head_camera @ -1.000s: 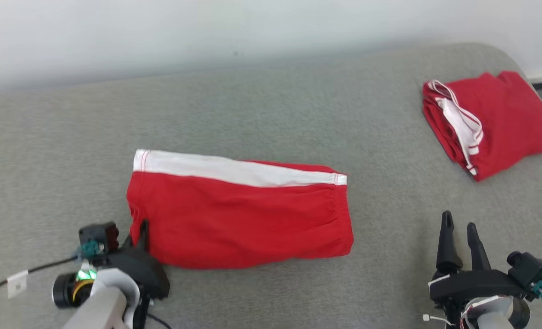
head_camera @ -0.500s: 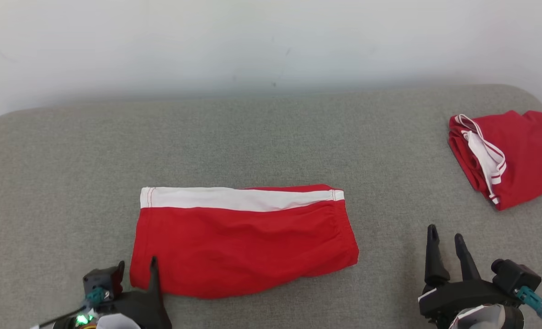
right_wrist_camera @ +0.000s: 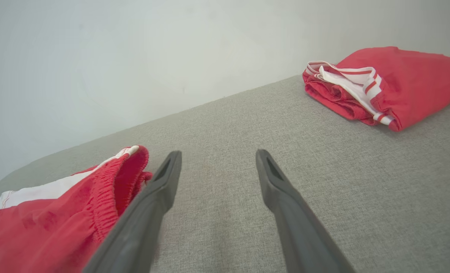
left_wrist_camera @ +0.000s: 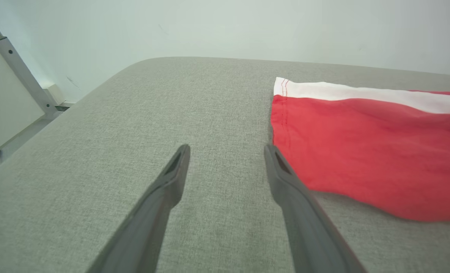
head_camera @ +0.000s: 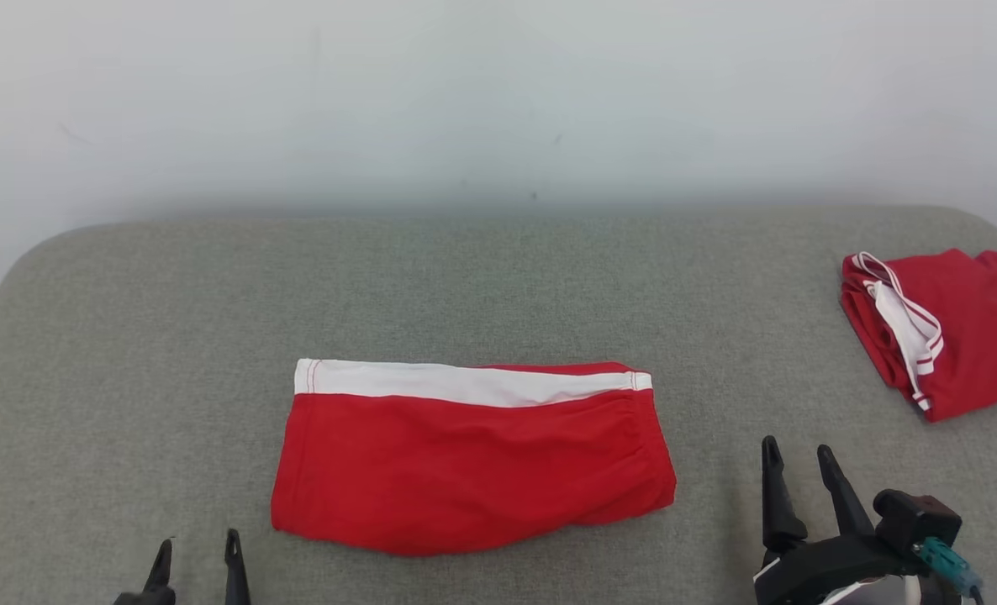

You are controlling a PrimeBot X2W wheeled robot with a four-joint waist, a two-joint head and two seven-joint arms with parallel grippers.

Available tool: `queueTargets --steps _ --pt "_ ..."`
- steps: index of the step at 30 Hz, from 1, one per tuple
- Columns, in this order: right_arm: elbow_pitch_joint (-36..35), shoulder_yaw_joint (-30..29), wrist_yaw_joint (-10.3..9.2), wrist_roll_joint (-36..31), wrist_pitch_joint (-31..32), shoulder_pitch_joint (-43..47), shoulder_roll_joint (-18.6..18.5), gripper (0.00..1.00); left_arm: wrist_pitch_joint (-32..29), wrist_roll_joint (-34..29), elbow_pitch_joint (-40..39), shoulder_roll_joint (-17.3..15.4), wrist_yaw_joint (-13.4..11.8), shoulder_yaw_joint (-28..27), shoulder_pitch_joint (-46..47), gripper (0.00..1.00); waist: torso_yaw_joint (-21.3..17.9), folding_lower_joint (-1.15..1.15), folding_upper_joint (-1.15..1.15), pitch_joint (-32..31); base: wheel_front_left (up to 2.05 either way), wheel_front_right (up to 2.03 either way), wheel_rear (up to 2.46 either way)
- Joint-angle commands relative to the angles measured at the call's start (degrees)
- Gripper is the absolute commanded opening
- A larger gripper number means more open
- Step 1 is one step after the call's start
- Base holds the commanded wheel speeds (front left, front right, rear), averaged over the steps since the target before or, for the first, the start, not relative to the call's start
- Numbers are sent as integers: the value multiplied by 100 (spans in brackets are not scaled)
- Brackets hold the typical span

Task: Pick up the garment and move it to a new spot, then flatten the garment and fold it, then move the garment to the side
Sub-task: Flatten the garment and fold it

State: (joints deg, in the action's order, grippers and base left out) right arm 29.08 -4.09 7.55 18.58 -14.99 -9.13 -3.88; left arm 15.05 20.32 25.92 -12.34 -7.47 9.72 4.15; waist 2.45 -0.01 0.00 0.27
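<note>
- Both grippers are empty. My left gripper [head_camera: 197,542] has its two dark fingers spread wide, with bare grey cloth between the tips.
- My right gripper [head_camera: 797,447] is parted about as wide and also holds nothing. Its fingers point up over the surface to the right of the garment.
- The garment [head_camera: 465,470] lies flat between my two grippers, near the front middle of the padded table [head_camera: 498,286]. It is folded into a long, roughly rectangular shape.
- It is soft red cloth with a broad white band along the far edge. The left hem is stitched, and the right end is gathered and elastic, puckered into small ridges.
- In the left wrist view my inner finger overlaps the garment's near left corner. It looks just beside the cloth rather than on it, but I cannot be sure.
- The table cover is a coarse grey weave with rounded corners, set against a plain pale wall [head_camera: 498,101].
- A second red garment [head_camera: 952,336] sits well apart at the far right. It is folded thicker, and its white, red-striped trim shows at the folded edge.
</note>
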Motion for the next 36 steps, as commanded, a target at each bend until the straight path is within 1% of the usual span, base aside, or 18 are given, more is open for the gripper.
queueTargets --steps 1,5,7,9,11,14,24,31,36 --pt "0 22 -16 -140 -22 73 25 100 14 -143 -125 62 56 -136 -200 100 64 1 0 -92 0 0 0" --pt "-55 66 -16 -503 -23 120 50 100 14 -442 -388 185 203 -464 -493 100 79 1 0 -182 0 0 0" --pt "-61 87 -16 -685 -23 133 56 100 14 -653 -499 227 368 -486 -606 100 69 1 0 -215 0 0 0" --pt "-60 65 -16 -835 -22 175 63 100 14 -749 -472 299 429 -603 -748 100 56 1 0 -243 0 0 0" --pt "-49 56 -16 -871 -23 203 71 100 14 -812 -505 332 449 -658 -758 100 45 1 0 -260 0 0 0" --pt "-13 36 -16 -968 -23 281 88 100 14 -953 -503 470 538 -783 -860 100 16 1 0 -297 0 0 0" --pt "39 214 -16 -1027 -23 267 105 100 15 -1283 -467 732 800 -1017 -803 100 -13 1 0 -225 0 0 0" --pt "109 610 -16 -869 -23 -113 106 100 15 -1447 -531 847 974 -953 -623 100 203 1 0 2 0 0 0" --pt "375 872 -16 -780 -22 -563 103 100 15 -1512 -600 904 1047 -859 -497 100 397 1 0 231 0 0 0"
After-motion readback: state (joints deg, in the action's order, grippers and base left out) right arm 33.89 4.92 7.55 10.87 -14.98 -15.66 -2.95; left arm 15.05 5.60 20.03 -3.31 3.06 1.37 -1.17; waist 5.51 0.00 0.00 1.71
